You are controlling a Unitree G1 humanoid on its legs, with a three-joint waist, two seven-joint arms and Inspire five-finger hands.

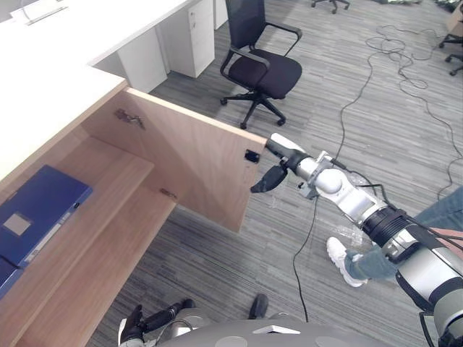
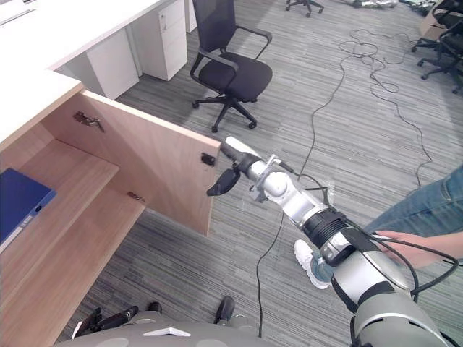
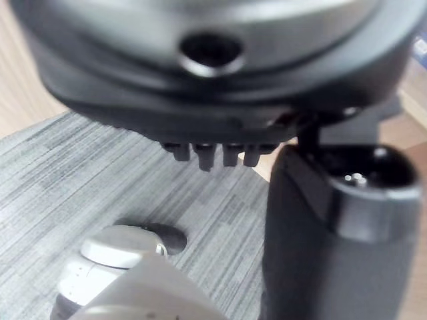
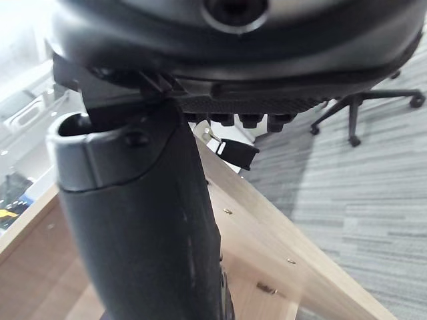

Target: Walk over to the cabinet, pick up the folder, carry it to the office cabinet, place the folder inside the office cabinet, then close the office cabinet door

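Left hand (image 1: 145, 319) hangs low near the floor, fingers loose and empty, idle. Folder (image 1: 40, 210) already lies flat on the shelf inside the cabinet (image 1: 108, 246). Right hand (image 1: 288, 160) is at the free edge of the open door (image 1: 195, 159), fingers straight, gripping nothing. Probably set to push it shut.

Open door (image 1: 195, 155) juts out; office chair (image 1: 264, 72) stands beyond.

right arm (image 1: 362, 206): silver-grey, black band | right robot hand (image 1: 289, 160): dark | thumb cover (image 1: 287, 141): black
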